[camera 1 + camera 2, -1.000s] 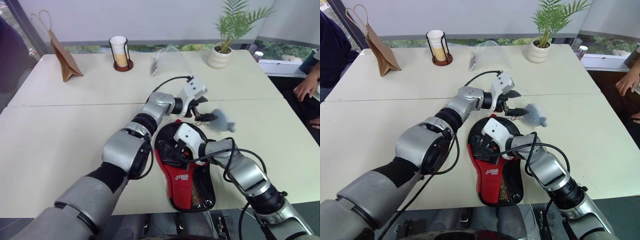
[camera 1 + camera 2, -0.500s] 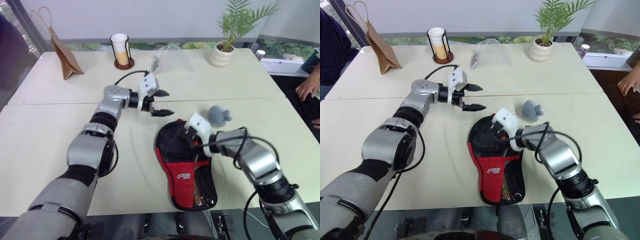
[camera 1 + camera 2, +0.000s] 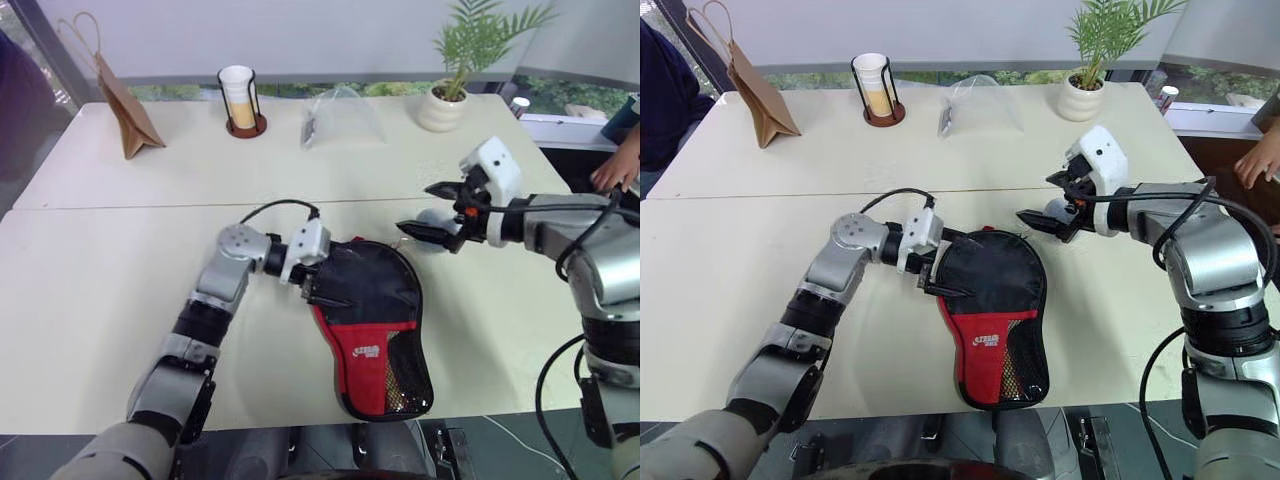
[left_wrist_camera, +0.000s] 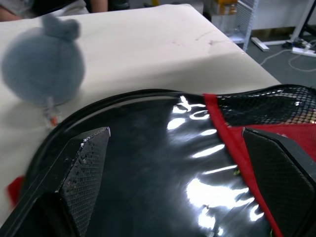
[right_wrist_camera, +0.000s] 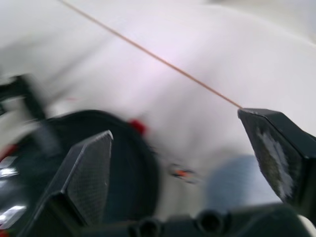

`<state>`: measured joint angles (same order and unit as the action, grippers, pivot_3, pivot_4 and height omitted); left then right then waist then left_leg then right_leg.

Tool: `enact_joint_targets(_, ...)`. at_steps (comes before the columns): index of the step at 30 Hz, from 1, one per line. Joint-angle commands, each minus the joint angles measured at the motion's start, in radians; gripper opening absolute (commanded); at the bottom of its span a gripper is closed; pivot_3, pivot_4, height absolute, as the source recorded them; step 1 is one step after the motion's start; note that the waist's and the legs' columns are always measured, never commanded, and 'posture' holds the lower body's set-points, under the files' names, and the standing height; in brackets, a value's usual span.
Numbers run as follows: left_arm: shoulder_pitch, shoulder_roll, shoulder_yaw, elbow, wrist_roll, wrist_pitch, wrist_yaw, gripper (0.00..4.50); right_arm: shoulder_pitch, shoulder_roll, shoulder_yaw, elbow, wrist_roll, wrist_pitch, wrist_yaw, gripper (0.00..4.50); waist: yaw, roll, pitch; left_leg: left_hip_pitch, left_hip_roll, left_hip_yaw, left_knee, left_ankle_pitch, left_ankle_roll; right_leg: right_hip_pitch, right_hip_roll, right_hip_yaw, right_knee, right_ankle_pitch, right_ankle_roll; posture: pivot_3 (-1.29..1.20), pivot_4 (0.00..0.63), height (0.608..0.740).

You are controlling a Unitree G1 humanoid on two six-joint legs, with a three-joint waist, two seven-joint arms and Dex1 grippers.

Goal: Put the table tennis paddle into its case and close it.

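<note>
Black fabric case (image 3: pixel 370 320) lies flat just beside the empty, wide-open left gripper (image 3: pixel 322 288); right gripper (image 3: pixel 432 210) gapes above.

My left arm (image 3: pixel 205 320) is built of silver-grey metallic shells joined by black segments, with a round silver cap at the wrist. A black cable loops over that wrist into a white housing. My left gripper (image 3: pixel 322 290) carries two black fingers (image 4: pixel 81 170) with a fine textured, pointed face. My right arm (image 3: pixel 1215 265) matches: silver-grey shells, black joint bands, black cables looping along the forearm. A white block housing sits behind my right gripper (image 3: pixel 432 208), whose black fingers (image 5: pixel 91 173) taper to points.
</note>
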<state>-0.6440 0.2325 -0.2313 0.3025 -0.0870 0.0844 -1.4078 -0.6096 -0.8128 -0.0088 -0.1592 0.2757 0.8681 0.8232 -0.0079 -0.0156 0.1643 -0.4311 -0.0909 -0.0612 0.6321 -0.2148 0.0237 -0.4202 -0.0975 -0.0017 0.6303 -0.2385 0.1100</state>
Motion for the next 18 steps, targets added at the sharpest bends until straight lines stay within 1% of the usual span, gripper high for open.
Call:
enact_joint_targets(1, 0.013, 0.003, -0.040, -0.013, 0.005, -0.015, 0.040, 4.42, -0.019, -0.015, 0.021, 0.131, -0.048, -0.078, -0.003, 4.50, 0.000, 0.000, 0.000, 0.000, 0.000, 0.000, 0.000, 0.000, 0.000, 0.000, 0.000, 0.000, 0.000, 0.000, 0.000, 0.00, 0.150, 0.734)
enact_joint_targets(8, 0.019, -0.016, -0.095, 0.081, 0.030, -0.004, 0.118, 4.42, -0.088, 0.058, 0.080, 0.410, -0.093, -0.180, 0.015, 4.50, -0.004, 0.002, 0.000, 0.001, 0.000, 0.001, 0.000, 0.000, 0.000, 0.000, 0.000, 0.000, 0.000, 0.000, 0.000, 0.00, 0.150, 0.734)
enact_joint_targets(13, 0.008, -0.019, -0.108, 0.137, 0.039, -0.013, 0.148, 4.42, -0.129, 0.093, 0.099, 0.529, -0.121, -0.230, 0.025, 4.50, -0.001, 0.002, 0.000, 0.001, 0.000, 0.001, 0.000, 0.000, 0.000, 0.000, 0.000, 0.000, 0.000, 0.000, 0.000, 0.00, 0.150, 0.734)
enact_joint_targets(16, 0.004, -0.020, -0.112, 0.153, 0.039, -0.014, 0.157, 4.42, -0.143, 0.103, 0.104, 0.567, -0.129, -0.238, 0.033, 4.50, -0.001, 0.002, 0.000, 0.001, 0.000, 0.001, 0.000, 0.000, 0.000, 0.001, 0.000, 0.000, 0.000, 0.000, 0.000, 0.00, 0.150, 0.734)
enact_joint_targets(17, 0.003, -0.021, -0.113, 0.156, 0.039, -0.015, 0.158, 4.49, -0.146, 0.105, 0.104, 0.575, -0.130, -0.240, 0.035, 3.90, -0.002, 0.002, 0.000, 0.002, 0.000, 0.001, 0.000, 0.000, 0.000, 0.002, 0.000, 0.000, 0.000, 0.000, 0.000, 0.00, 0.150, 0.734)
enact_joint_targets(18, 0.003, -0.022, -0.114, 0.158, 0.039, -0.014, 0.162, 4.49, -0.148, 0.107, 0.101, 0.581, -0.130, -0.239, 0.037, 3.66, -0.002, 0.002, 0.000, 0.003, 0.000, 0.001, 0.000, 0.000, 0.000, 0.002, 0.000, 0.000, 0.000, 0.000, 0.000, 0.00, 0.150, 0.734)
